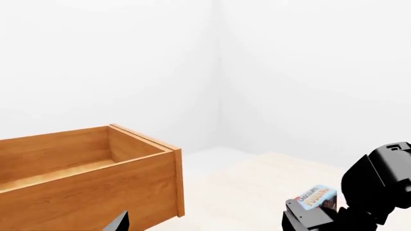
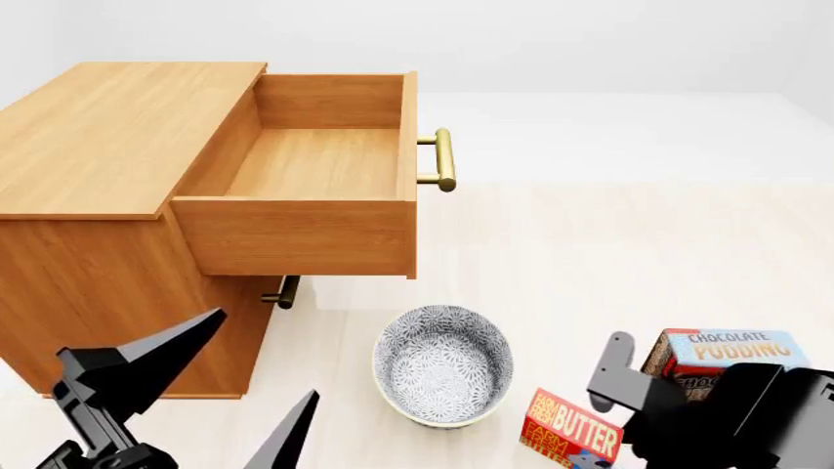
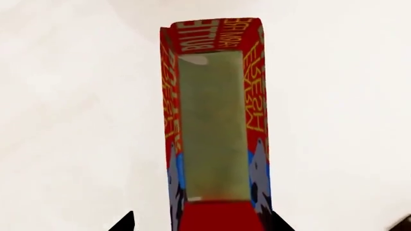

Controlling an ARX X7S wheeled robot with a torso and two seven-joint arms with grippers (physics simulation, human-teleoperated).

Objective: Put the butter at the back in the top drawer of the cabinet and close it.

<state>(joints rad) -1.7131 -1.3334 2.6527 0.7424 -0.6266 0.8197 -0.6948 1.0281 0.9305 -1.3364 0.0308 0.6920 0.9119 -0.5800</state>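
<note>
The butter [image 2: 569,430], an orange-red carton with white lettering, lies on the pale floor at the lower right of the head view. In the right wrist view the butter [image 3: 215,120] runs lengthwise between the two fingertips of my right gripper [image 3: 200,222]. That gripper is open and straddles the carton's near end, with a gap on one side. The cabinet [image 2: 117,127] stands at the left with its top drawer [image 2: 312,161] pulled out and empty. The same top drawer [image 1: 83,168] shows at the lower left of the left wrist view. My left gripper [image 2: 248,386] hangs open and empty in front of the cabinet.
A patterned bowl [image 2: 443,363] sits on the floor between the cabinet and the butter. A chocolate pudding box [image 2: 729,350] stands just behind my right arm [image 2: 736,415]. The drawer's brass handle [image 2: 443,161] juts out to the right. A lower drawer's handle [image 2: 280,293] shows beneath.
</note>
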